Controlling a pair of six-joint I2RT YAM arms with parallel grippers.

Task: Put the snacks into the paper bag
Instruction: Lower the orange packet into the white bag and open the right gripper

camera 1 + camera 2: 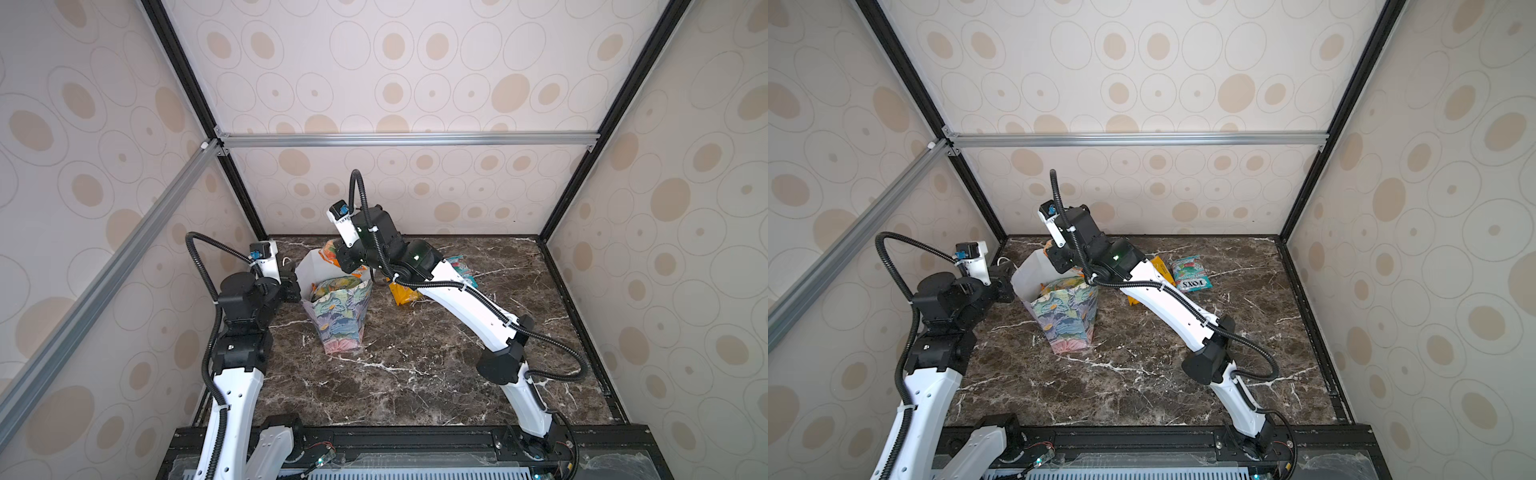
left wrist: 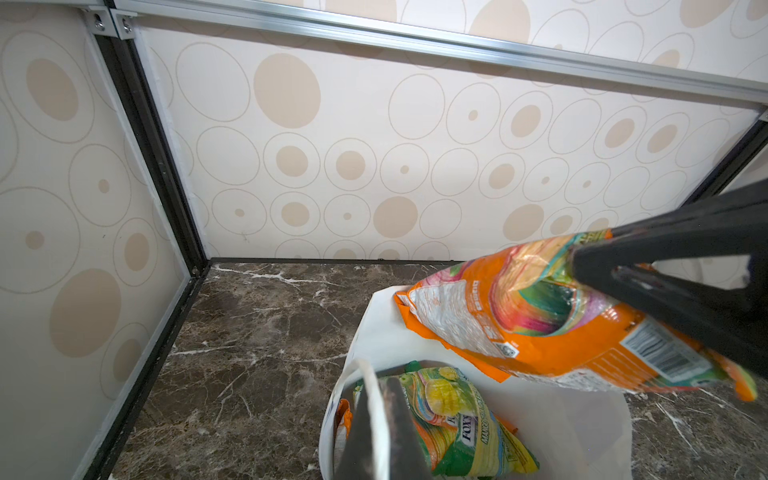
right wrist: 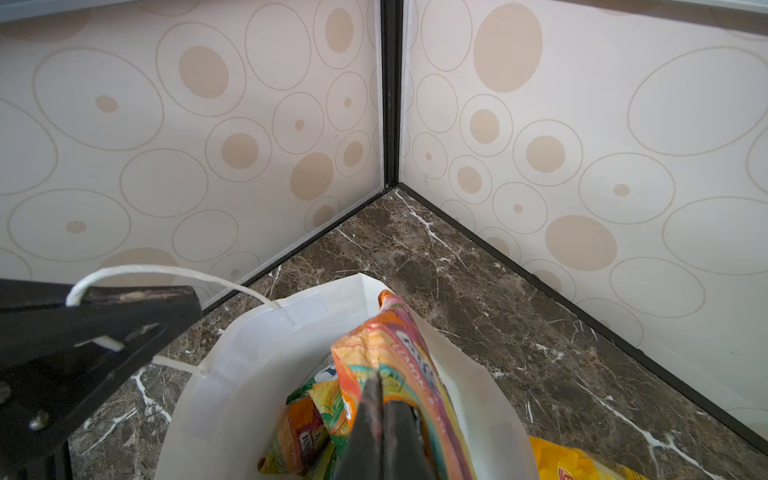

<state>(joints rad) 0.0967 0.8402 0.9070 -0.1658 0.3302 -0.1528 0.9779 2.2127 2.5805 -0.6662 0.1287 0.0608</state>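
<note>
The floral paper bag (image 1: 340, 316) (image 1: 1067, 316) stands open at the back left of the marble table. Its white inside (image 2: 561, 424) (image 3: 232, 374) holds several snacks, among them a green-yellow packet (image 2: 457, 415) (image 3: 299, 428). My left gripper (image 1: 296, 286) (image 2: 376, 374) is shut on the bag's white cord handle (image 3: 166, 270) at the left rim. Right over the bag's mouth, my right gripper (image 1: 353, 272) (image 3: 380, 374) is shut on an orange packet (image 2: 519, 316) (image 3: 399, 332). The packet's lower end hangs at the rim.
To the right of the bag, a yellow packet (image 1: 401, 295) (image 3: 582, 465) lies partly under my right arm. A teal packet (image 1: 1190, 272) lies further right. The patterned back wall and the left corner post stand close behind the bag.
</note>
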